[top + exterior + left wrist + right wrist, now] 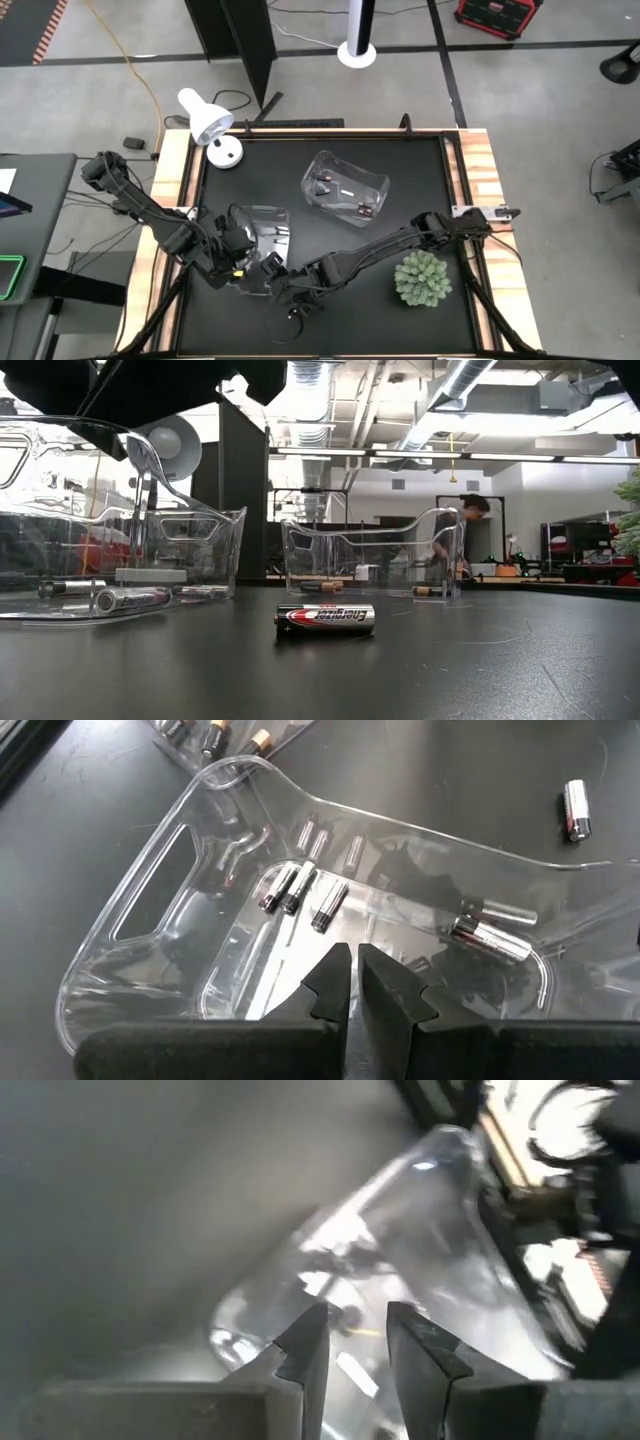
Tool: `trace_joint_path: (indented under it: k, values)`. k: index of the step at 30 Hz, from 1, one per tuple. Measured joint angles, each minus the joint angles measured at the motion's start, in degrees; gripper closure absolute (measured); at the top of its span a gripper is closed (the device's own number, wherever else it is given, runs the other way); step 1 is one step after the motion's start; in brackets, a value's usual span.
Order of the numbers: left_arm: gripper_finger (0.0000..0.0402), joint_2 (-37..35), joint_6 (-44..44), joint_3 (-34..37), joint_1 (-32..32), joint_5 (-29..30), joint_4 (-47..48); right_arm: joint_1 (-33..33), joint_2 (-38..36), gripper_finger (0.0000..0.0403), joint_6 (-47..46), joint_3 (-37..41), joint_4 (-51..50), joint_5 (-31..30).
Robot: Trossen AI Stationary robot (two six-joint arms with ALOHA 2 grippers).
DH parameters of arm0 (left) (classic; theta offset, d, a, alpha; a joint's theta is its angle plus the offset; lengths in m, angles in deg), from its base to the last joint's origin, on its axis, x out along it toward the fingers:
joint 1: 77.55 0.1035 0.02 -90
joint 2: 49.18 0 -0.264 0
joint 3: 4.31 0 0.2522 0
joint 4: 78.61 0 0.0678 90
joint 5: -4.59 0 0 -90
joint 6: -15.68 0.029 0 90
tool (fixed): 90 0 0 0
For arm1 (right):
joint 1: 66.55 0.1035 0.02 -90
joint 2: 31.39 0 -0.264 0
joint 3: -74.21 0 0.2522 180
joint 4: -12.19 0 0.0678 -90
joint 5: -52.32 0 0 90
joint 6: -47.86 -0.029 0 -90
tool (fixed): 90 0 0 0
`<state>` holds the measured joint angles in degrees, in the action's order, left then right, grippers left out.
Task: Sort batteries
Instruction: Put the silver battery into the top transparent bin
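A clear bin [300, 910] at the table's near left holds several silvery batteries [300, 890]; it also shows in the high view [265, 228] and the low view [120, 540]. A second clear bin [345, 187] farther back holds dark, copper-ended batteries [330, 587]. One dark battery [325, 618] lies loose on its side on the table, and it also shows in the left wrist view [575, 808]. My left gripper [354, 975] hovers over the near bin's left side, shut and empty. My right gripper [355, 1330] is open and empty above that bin's right part.
A green artificial plant [422, 278] stands at the near right. A white desk lamp [212, 125] stands at the far left corner. The black table top [420, 170] has raised wooden edges. A person shows in the room behind the table [470, 520].
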<state>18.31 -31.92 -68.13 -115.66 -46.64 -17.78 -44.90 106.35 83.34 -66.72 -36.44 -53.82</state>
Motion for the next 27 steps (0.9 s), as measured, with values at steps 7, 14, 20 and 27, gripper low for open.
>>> trace_joint_path:
  k: [7, 14, 20, 27]
  values:
    - [0.0381, 0.00, 0.85, 0.07, 0.00, 0.07, -0.01, 1.66, -4.69, 0.0284, -2.75, 0.00, -2.10, -9.05]
    - [0.0381, 0.00, 1.30, 0.07, 0.00, 0.56, -0.13, 1.92, -11.09, 0.0271, -20.33, -0.07, -15.58, -9.35]
    - [0.0381, 0.00, 1.30, 0.07, 0.00, 0.74, -0.19, 2.78, -11.03, 0.0233, -35.21, 2.24, -30.06, -2.62]
    - [0.0381, 0.00, 1.31, 0.07, 0.00, 0.82, -0.34, 5.27, -11.01, 0.0212, -41.68, 10.99, -25.62, 7.13]
